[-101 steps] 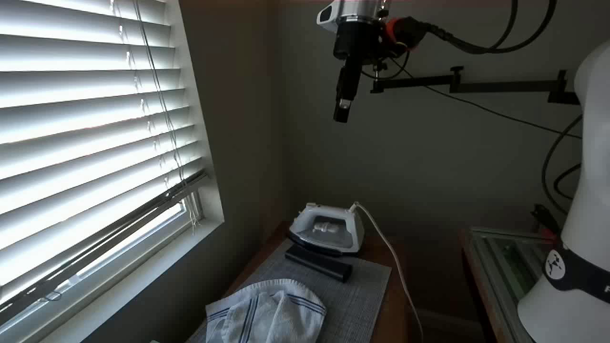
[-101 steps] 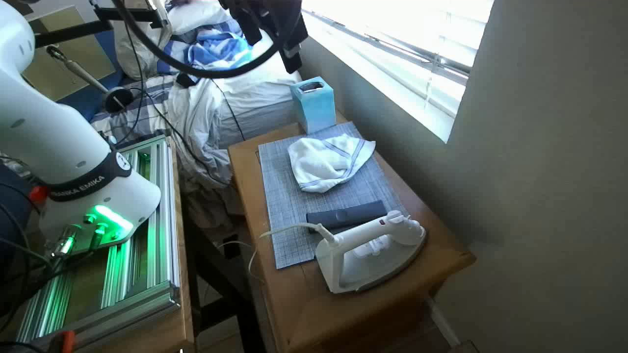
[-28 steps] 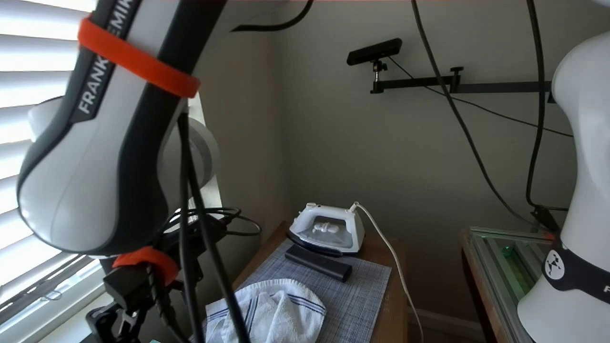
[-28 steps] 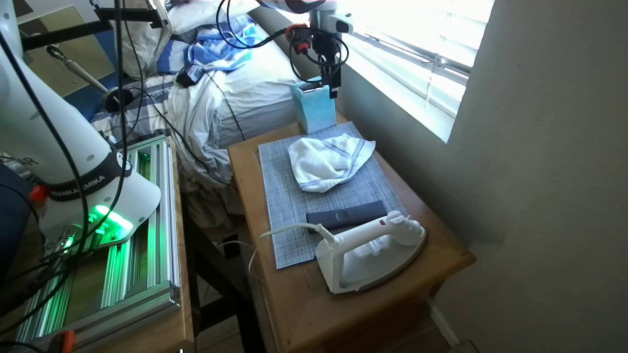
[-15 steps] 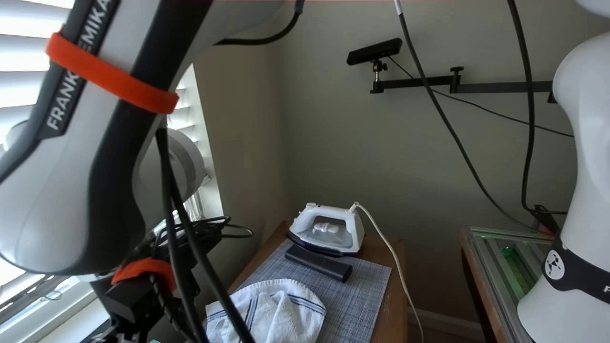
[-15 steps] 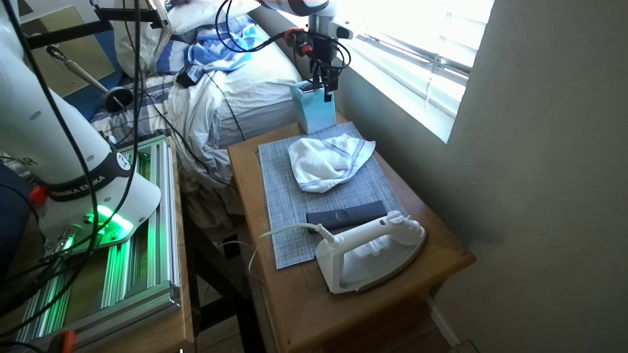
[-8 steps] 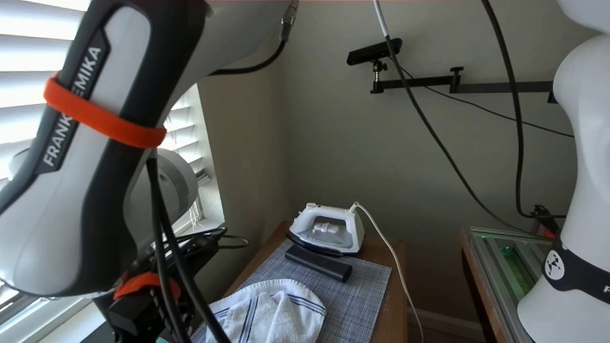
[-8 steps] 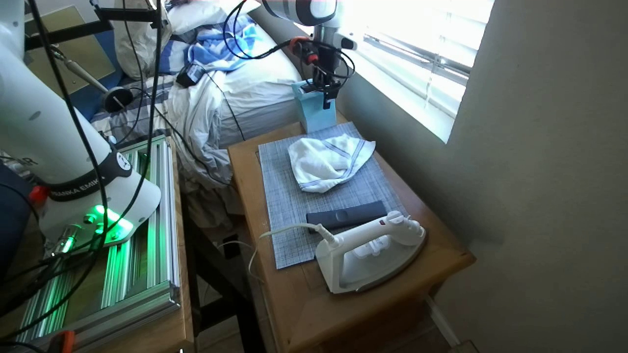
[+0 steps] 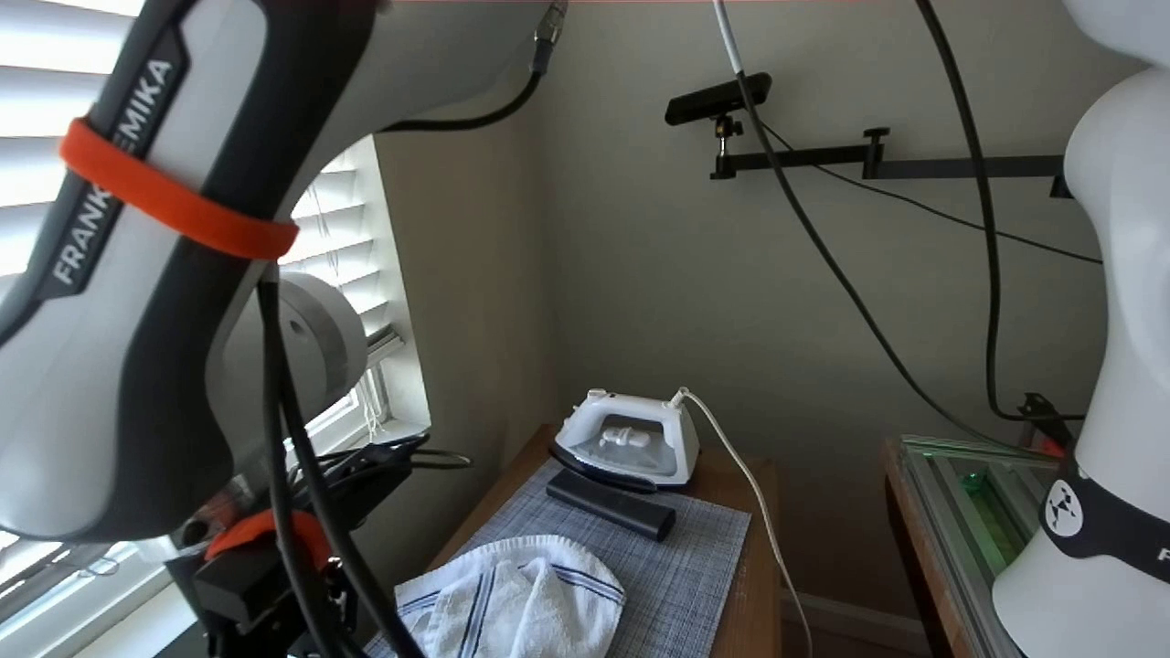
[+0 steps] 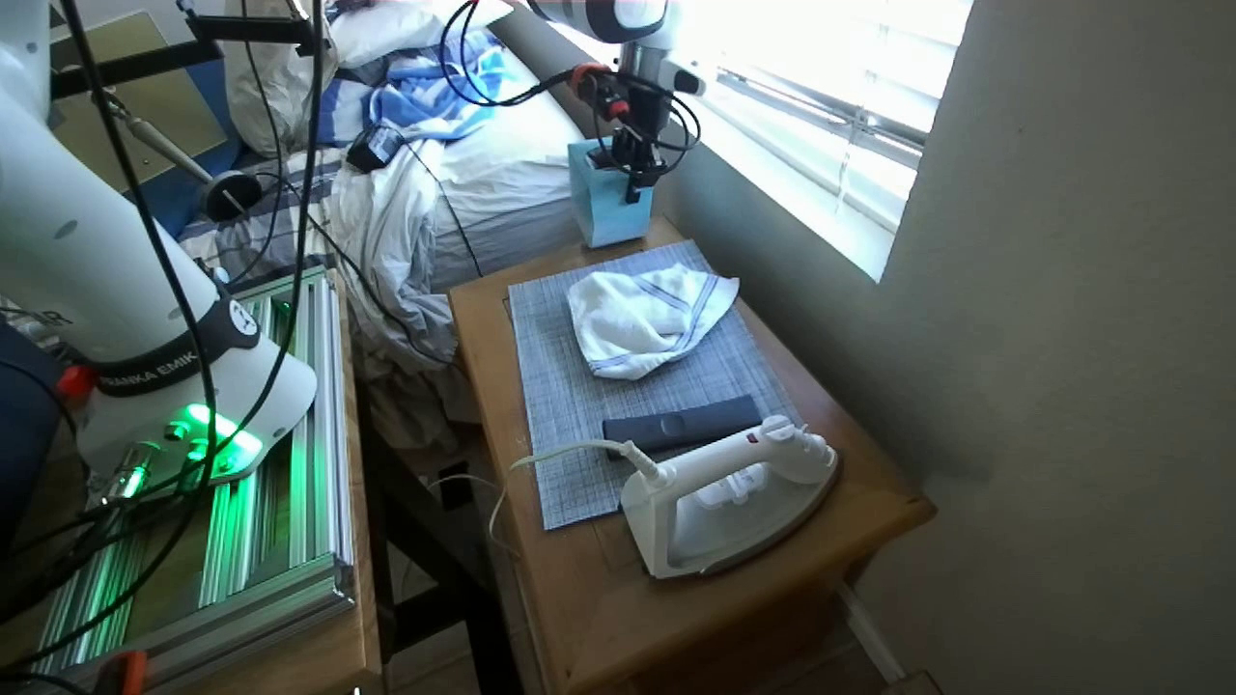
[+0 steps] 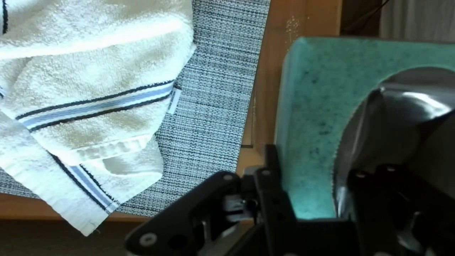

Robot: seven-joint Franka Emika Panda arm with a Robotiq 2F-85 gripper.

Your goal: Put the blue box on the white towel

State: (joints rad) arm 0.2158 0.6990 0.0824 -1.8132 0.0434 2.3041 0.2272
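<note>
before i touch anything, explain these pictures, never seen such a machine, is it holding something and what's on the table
The machine is a robot arm ending in a two-fingered gripper. Two views come from cameras outside it; the close-up is from its wrist camera. The wooden table bears a woven mat with a white towel and a dark bar on it; a white iron sits close to the bar. The gripper seems to hold the blue box by one wall, one finger outside and the other at its top opening. The box is not yet on the towel.
</note>
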